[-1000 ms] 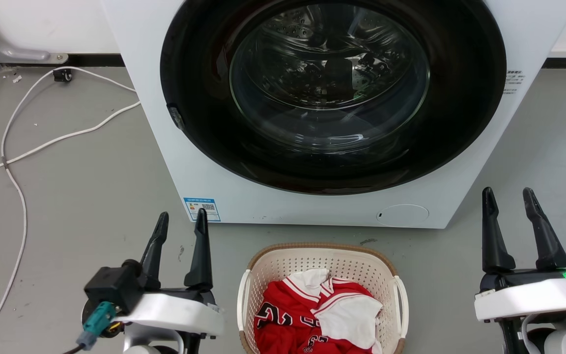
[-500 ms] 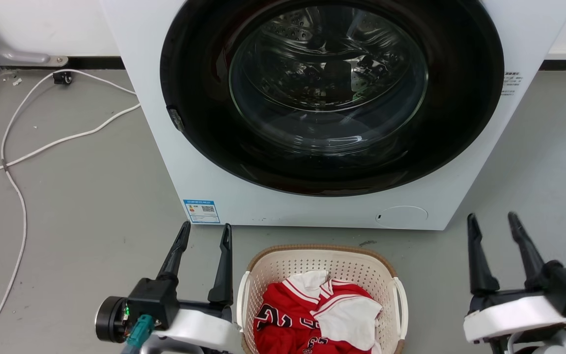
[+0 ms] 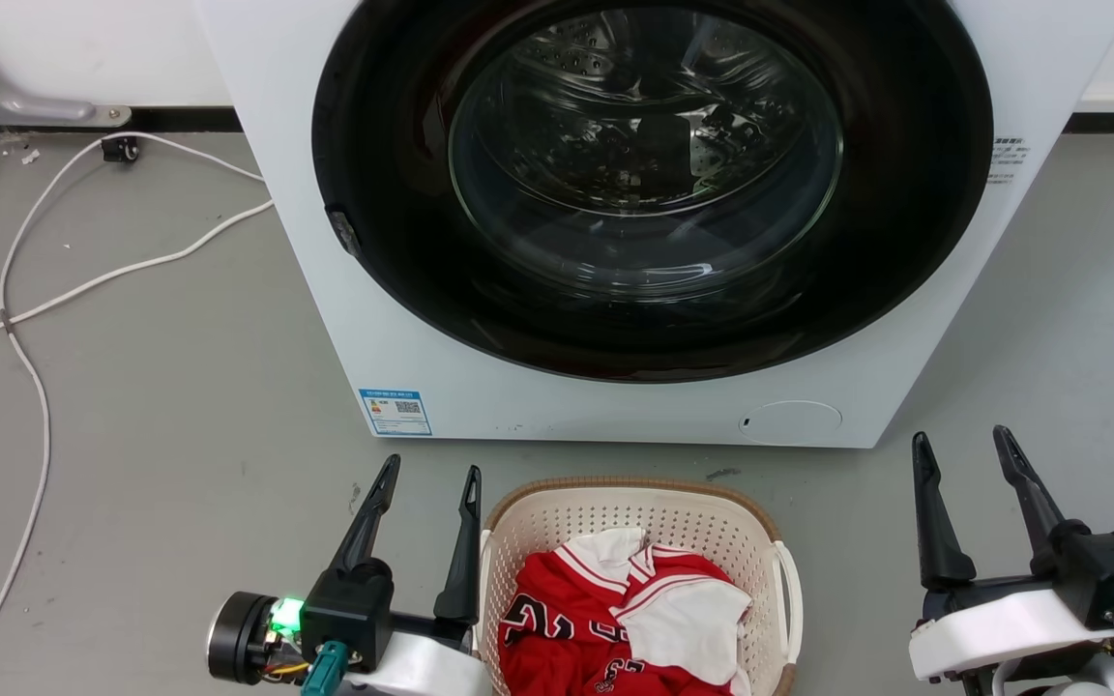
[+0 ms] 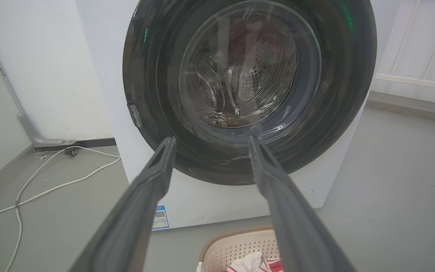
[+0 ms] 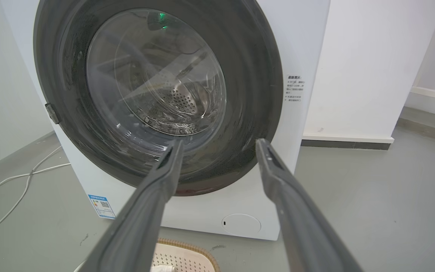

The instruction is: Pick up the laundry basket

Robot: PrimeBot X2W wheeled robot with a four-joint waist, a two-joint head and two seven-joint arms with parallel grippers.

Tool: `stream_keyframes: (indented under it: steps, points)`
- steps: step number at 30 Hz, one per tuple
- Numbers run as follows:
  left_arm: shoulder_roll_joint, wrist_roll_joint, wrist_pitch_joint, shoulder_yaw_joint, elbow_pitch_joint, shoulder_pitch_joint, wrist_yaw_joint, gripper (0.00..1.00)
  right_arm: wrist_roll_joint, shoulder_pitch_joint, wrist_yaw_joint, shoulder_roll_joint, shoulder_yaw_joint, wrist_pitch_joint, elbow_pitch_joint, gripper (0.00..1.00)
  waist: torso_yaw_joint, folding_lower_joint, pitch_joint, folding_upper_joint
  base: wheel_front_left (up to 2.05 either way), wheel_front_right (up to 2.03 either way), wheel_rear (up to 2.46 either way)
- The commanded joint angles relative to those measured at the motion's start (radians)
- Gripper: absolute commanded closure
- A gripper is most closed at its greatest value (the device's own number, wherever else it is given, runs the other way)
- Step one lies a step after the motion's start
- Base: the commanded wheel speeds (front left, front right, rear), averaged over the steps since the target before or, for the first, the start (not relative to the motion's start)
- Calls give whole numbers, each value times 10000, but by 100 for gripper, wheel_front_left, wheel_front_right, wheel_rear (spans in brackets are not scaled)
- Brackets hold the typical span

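The laundry basket (image 3: 654, 512), cream perforated plastic with a brown woven-look rim and white side handles, stands on the grey floor in front of the washing machine, holding red and white clothes (image 3: 630, 619). My left gripper (image 3: 429, 474) is open, its right finger close beside the basket's left handle (image 3: 483, 580). Well off to the right of the basket, my right gripper (image 3: 961, 440) is open with nothing between its fingers. The left wrist view shows the left gripper (image 4: 210, 140) above the basket (image 4: 236, 245). The right gripper (image 5: 219, 142) shows over the basket's rim (image 5: 187, 249) in its own view.
A white front-loading washing machine (image 3: 557, 387) with a dark round door (image 3: 654, 184) stands right behind the basket. White cables (image 3: 35, 300) trail across the floor at the left. Bare grey floor lies on both sides of the machine.
My left gripper has moved right and down, from well left of the basket to right beside its left handle. My right gripper has come lower and slightly inward. The basket has not moved.
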Motion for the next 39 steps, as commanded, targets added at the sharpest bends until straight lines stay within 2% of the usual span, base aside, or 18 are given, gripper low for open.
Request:
stream_keyframes:
  steps: [1, 20, 39]
  points:
    - [7, 132, -89, -16, -25, 31, -29, 0, -155, -51, -3, -44, -1, -81, -31, 0, -4, 0, 34, 0, 0, 0, 0]
    - [-514, 853, -315, 736, 910, 155, -689, 0, 374, -170, -5, -45, 57, -311, 656, 0, -94, 0, 174, 0, 0, 0, 0]
    - [-654, 914, -315, 929, 989, 135, -896, 0, 449, -184, -5, -45, 118, -311, 613, 0, -82, 0, 216, 0, 0, 0, 0]
